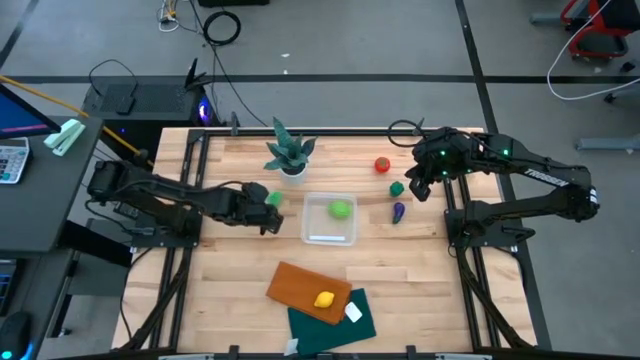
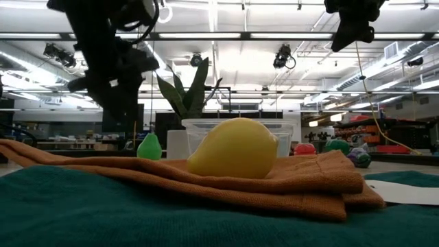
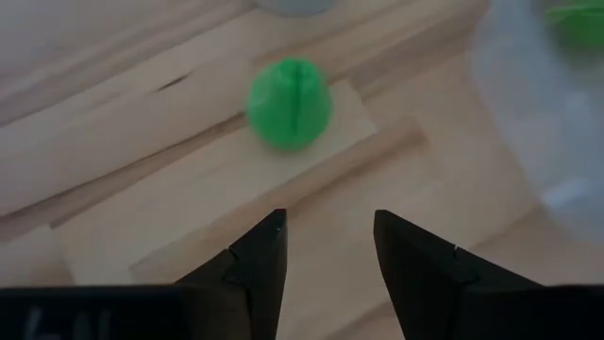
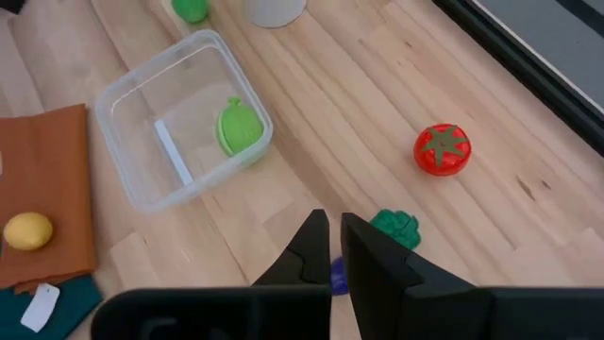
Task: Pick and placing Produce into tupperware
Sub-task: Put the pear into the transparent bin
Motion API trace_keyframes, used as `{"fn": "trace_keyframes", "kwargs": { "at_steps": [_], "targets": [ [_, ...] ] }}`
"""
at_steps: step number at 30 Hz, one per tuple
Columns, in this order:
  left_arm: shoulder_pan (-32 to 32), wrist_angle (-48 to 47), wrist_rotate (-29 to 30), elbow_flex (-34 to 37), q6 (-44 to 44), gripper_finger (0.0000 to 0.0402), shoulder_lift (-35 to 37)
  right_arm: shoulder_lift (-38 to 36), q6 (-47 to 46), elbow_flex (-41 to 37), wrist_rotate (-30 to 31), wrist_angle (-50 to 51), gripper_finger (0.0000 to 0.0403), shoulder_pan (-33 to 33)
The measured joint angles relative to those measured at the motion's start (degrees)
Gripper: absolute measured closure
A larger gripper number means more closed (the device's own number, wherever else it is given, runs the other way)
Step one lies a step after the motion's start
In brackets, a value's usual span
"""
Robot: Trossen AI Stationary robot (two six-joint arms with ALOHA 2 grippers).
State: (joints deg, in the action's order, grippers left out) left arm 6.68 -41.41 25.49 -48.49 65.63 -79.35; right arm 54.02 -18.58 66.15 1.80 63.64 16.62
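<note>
Left gripper point(image 1: 268, 222) is hovering low over the worktop point(image 1: 230, 290), fingers point(image 3: 260, 260) apart and empty, with a light green pear point(image 3: 289, 102) lying just ahead of them, beside the tupperware point(image 1: 312, 236). Tupperware is sitting mid-worktop, holding one light green piece point(image 4: 238, 126). Right gripper point(image 4: 335, 247) is hanging above the dark green piece point(image 4: 394, 227) and the purple piece point(image 1: 399, 211), fingers nearly together, apparently gripping nothing. Tomato point(image 4: 442, 149) is lying apart nearby. Lemon point(image 2: 233, 148) is resting on the orange cloth point(image 2: 302, 182).
</note>
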Motion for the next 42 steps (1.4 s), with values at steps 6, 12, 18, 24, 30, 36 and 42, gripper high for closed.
{"fn": "trace_keyframes", "kwargs": {
  "at_steps": [6,12,18,24,30,36,42],
  "targets": [
    [0.00,1.92,2.59,2.59,2.04,0.0235,-0.04,0.00,-1.34,0.00,0.04,-0.02,0.0403,0.02],
    [-0.11,3.94,4.59,4.27,2.40,0.0223,-0.04,0.00,-1.51,0.00,0.11,-0.03,0.0403,0.02],
    [-0.11,7.69,4.57,6.66,2.07,0.0185,-0.14,0.00,-3.33,0.00,0.13,-0.04,0.0403,0.02],
    [-0.36,8.49,6.61,6.84,-3.46,0.0131,-0.48,0.00,-4.29,0.00,0.13,-0.04,0.0403,0.02],
    [-2.38,11.13,7.11,6.84,-6.75,0.0081,-0.48,0.00,-5.49,0.00,0.11,-0.04,0.0403,0.02],
    [-5.88,11.21,6.98,6.82,-6.97,0.0054,-0.48,0.00,-6.57,0.00,0.07,-0.04,0.0403,0.02],
    [-8.87,13.37,4.39,6.82,-8.25,0.0053,-0.48,0.00,-6.95,0.00,0.07,-0.04,0.0403,0.02]
  ]
}}
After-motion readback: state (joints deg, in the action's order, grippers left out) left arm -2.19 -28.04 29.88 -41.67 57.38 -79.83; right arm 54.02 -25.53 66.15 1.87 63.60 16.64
